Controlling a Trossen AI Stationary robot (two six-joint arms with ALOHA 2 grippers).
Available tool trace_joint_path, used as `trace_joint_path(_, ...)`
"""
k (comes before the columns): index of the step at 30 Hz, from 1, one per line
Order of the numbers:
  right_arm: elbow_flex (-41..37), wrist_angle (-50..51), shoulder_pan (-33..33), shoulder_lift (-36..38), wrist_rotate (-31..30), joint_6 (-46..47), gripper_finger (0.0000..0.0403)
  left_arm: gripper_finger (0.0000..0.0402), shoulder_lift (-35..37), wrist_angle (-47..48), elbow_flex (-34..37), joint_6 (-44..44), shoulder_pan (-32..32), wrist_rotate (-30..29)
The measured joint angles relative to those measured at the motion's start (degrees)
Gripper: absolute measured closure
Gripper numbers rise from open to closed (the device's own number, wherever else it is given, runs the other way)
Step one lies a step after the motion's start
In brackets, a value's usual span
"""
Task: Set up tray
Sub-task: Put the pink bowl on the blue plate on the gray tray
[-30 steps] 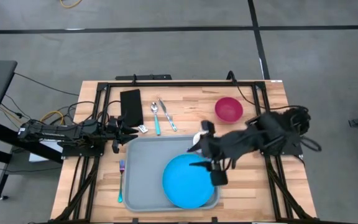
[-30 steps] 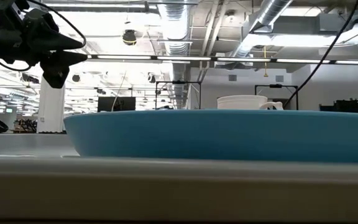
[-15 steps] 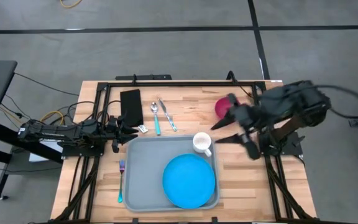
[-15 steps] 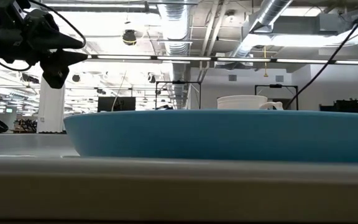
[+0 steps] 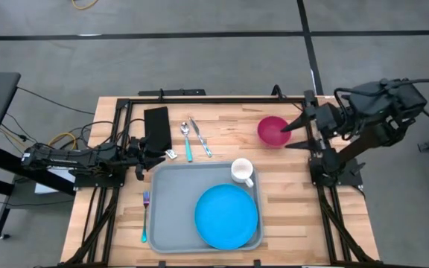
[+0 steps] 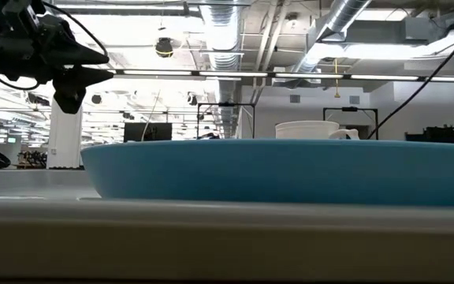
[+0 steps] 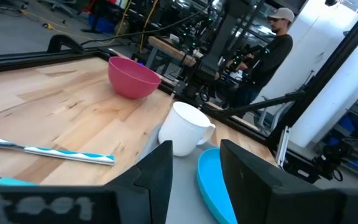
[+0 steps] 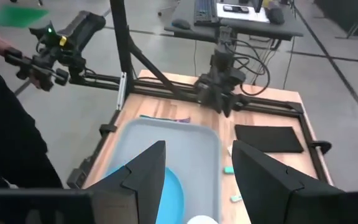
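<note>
tray [image 5: 171, 205] sits lower centre of the high view on the wooden table [image 5: 289, 231]. On it: blue plate [image 5: 226, 216] at its right half, white mug [image 5: 241, 170] in the upper right corner, handle pointing toward the tray's right rim. Purple fork [image 5: 145, 216] lies off the tray, just beside its left rim. Spoon [image 5: 187, 139] and knife [image 5: 201, 137] are above the tray at upper centre, next to a black rectangular pad [image 5: 157, 128]. Pink bowl [image 5: 273, 131] is up right of the tray, well clear of it.

right gripper [image 5: 298, 134] hangs just right of the pink bowl, jaws spread wide, nothing in them. left gripper [image 5: 152, 155] is parked low by the tray's upper left corner; fingers [image 7: 155, 178] apart in the left wrist view, nothing visible between them.

Risks as I read it:
- Bowl looks like the next pick. Rounded wall plus a wide-open gripper coming in from the side could shove it instead of gripping it.
- Free space on the tray is the left half only; dropping the bowl near the mug or plate risks knocking the mug or landing on the plate rim.
- Flat cutlery on wood is a hard pinch; a miss could skid it toward the pad.
- Left arm sits close to the tray corner, so a right-arm reach to that side risks arm contact.
</note>
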State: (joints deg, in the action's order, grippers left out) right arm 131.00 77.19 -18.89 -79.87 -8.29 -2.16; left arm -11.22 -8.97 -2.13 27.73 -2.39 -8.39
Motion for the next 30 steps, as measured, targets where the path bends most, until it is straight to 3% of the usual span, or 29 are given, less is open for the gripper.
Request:
trace_joint_path(5, -17.3, -11.7, 1.0, 9.9, 1.6, -2.6, 0.0227, 0.0279, 0.0, 0.0, 0.0, 2.1, 0.0, 0.0)
trace_joint_path(15, -59.9, -54.5, 2.9, 37.6, 4.3, -2.4, 0.0227, 0.0279, 0.0, 0.0, 0.0, 6.2, 0.0, -1.5)
trace_joint_path(18, -69.4, -62.3, 2.9, 44.3, 3.2, -2.2, 0.0226, 0.0279, 0.0, 0.0, 0.0, 6.3, 0.0, -4.0)
trace_joint_path(20, -74.5, -63.7, 3.4, 47.6, -2.3, -0.1, 0.0227, 0.0279, 0.0, 0.0, 0.0, 6.6, 0.0, -5.8)
trace_joint_path(26, -84.9, -59.1, 6.2, 51.4, -27.1, 13.0, 0.0232, 0.0279, 0.0, 0.3, 0.0, 7.5, 0.0, -8.5)
trace_joint_path(30, -88.1, -53.5, 9.4, 51.4, -30.7, 23.7, 0.0232, 0.0279, 0.0, 0.5, 0.0, 7.6, 0.0, -8.5)
